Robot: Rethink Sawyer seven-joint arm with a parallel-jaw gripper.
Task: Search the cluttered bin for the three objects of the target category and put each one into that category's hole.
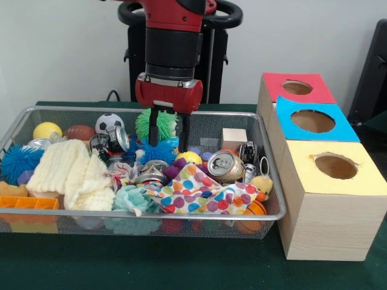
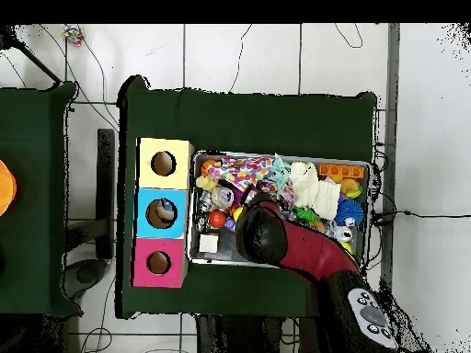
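Note:
The silver wire-mesh bin [image 1: 18, 121] lies on the green table, full of clutter; it also shows in the overhead view [image 2: 285, 155]. My gripper [image 1: 169, 144] hangs open inside its far middle part. The left finger [image 1: 153, 130] stands in front of a green spiky ball [image 1: 164, 124]; the right finger [image 1: 184, 133] is just right of the ball. Nothing is held. The blue-topped box's hole [image 1: 312, 121] is the middle one of three boxes right of the bin. In the overhead view that hole [image 2: 162, 213] shows something brownish inside, and the arm [image 2: 267, 234] hides the gripper.
The bin holds crushed cans [image 1: 225, 165], a cream knitted cloth [image 1: 66, 172], a polka-dot cloth [image 1: 193, 193], blue spiky balls [image 1: 18, 162], a soccer ball [image 1: 109, 122], a wooden cube [image 1: 233, 138] and an orange block [image 1: 27, 203]. The red-topped box [image 1: 296, 87] and yellow-topped box [image 1: 335, 166] flank the blue one.

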